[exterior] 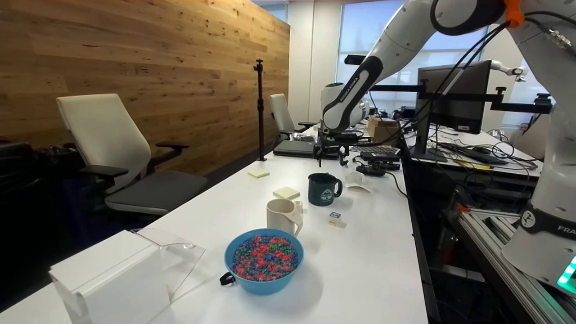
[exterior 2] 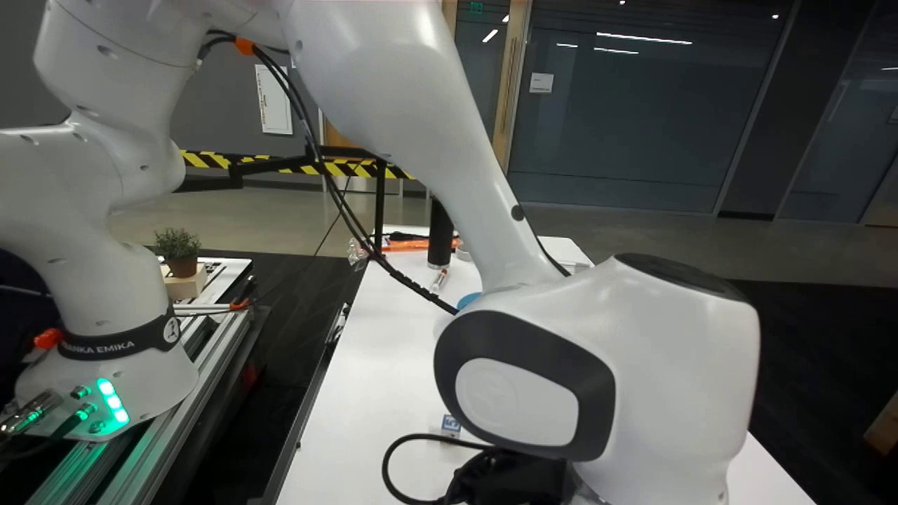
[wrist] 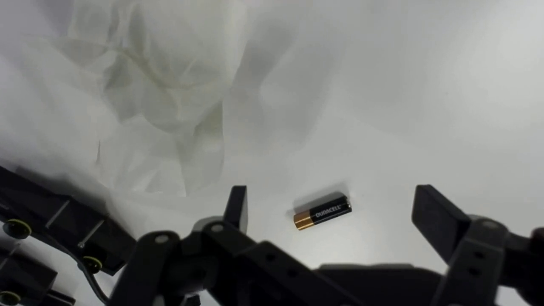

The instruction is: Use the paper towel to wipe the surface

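Your gripper (wrist: 333, 208) spread wide, holding nothing; paper towel (wrist: 165, 102) crumpled on table (exterior: 369, 270), nearer robot-side long edge; if you descend straight here, jaws may pinch battery (wrist: 323, 212) instead, because paper towel lies off to side

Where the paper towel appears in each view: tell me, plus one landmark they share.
In an exterior view: the paper towel, right of the dark mug.
In an exterior view: not visible; the arm covers much.
Wrist view: upper left.
Shared landmark: the white tabletop.
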Controlling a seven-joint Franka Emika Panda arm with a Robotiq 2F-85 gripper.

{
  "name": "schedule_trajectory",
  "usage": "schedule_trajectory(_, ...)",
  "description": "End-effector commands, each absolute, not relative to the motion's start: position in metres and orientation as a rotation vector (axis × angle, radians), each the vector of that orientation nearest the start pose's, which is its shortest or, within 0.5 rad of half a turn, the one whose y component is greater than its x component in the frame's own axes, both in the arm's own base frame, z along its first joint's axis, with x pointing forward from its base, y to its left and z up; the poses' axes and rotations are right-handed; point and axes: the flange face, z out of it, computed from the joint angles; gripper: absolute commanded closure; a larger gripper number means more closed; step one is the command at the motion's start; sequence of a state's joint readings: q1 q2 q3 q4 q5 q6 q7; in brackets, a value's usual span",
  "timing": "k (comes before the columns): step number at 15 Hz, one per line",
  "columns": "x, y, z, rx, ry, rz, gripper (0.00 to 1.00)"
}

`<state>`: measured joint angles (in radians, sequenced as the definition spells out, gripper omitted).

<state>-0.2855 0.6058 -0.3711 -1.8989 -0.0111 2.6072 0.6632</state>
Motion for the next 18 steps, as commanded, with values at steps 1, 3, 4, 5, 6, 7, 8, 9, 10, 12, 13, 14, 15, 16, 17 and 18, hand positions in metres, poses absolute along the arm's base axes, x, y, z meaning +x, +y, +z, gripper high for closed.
schedule_trajectory(1, 0.521, -0.383, 0.211, -2.728, 1.934, -0.231, 0.0)
schedule_trajectory(3, 0.521, -0.38, 0.217, -2.744, 1.906, -0.263, 0.0)
schedule_trajectory(4, 0.52, -0.38, 0.221, -2.758, 1.894, -0.274, 0.0)
schedule_trajectory(5, 0.52, -0.382, 0.224, -2.78, 1.896, -0.297, 0.0)
schedule_trajectory(6, 0.519, -0.384, 0.228, -2.795, 1.902, -0.31, 0.0)
schedule_trajectory(7, 0.518, -0.388, 0.23, -2.806, 1.914, -0.325, 0.0)
schedule_trajectory(8, 0.515, -0.394, 0.23, -2.822, 1.935, -0.334, 0.0)
schedule_trajectory(9, 0.513, -0.398, 0.231, -2.837, 1.951, -0.333, 0.0)
schedule_trajectory(10, 0.508, -0.402, 0.23, -2.855, 1.957, -0.323, 0.0)
schedule_trajectory(12, 0.501, -0.406, 0.226, -2.875, 1.966, -0.286, 0.0)
schedule_trajectory(13, 0.499, -0.406, 0.221, -2.875, 1.964, -0.268, 0.0)
schedule_trajectory(14, 0.499, -0.406, 0.216, -2.85, 1.964, -0.27, 0.0)
schedule_trajectory(15, 0.5, -0.405, 0.211, -2.839, 1.969, -0.23, 0.0)
schedule_trajectory(16, 0.501, -0.403, 0.206, -2.822, 1.971, -0.191, 0.0)
schedule_trajectory(17, 0.501, -0.402, 0.201, -2.815, 1.976, -0.175, 0.0)
schedule_trajectory(18, 0.501, -0.4, 0.197, -2.818, 1.976, -0.158, 0.0)
